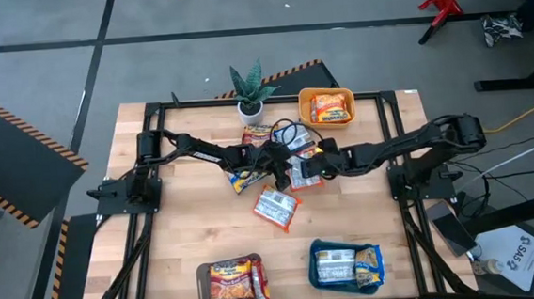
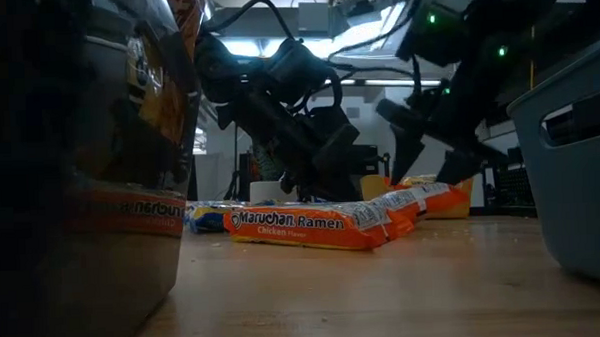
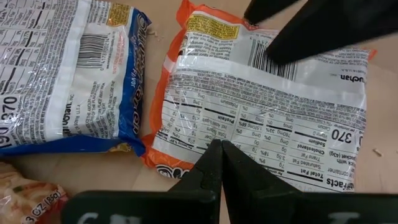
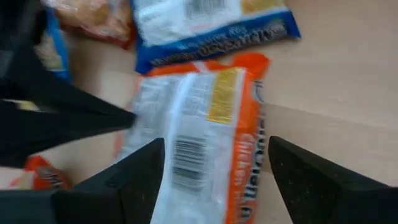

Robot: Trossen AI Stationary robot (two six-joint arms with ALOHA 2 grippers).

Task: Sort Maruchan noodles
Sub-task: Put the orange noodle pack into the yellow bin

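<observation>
Several Maruchan packets lie flat mid-table. An orange packet (image 1: 308, 175) (image 3: 261, 106) (image 4: 199, 124) lies white back panel up, beside a blue packet (image 1: 246, 180) (image 3: 68, 74). Another orange packet (image 1: 277, 208) (image 2: 302, 226) lies nearer the near edge, and more are piled by the plant. My left gripper (image 1: 276, 174) (image 3: 221, 148) is shut, with its tips over the first orange packet's panel. My right gripper (image 1: 299, 169) (image 4: 216, 144) is open above the same packet, one finger on either side of it. My left gripper points its shut fingertips (image 3: 211, 155) down at the orange packet's white back panel (image 3: 249, 134), near one long edge. The packet lies flat on the table. Whether the tips touch it, I cannot tell.
A yellow tray (image 1: 303, 100) with an orange packet sits at the far edge beside a potted plant (image 1: 250, 94). A brown tray (image 1: 203, 278) and a teal tray (image 1: 315, 259), each holding packets, stand at the near edge. Bare wood lies to either side of the pile.
</observation>
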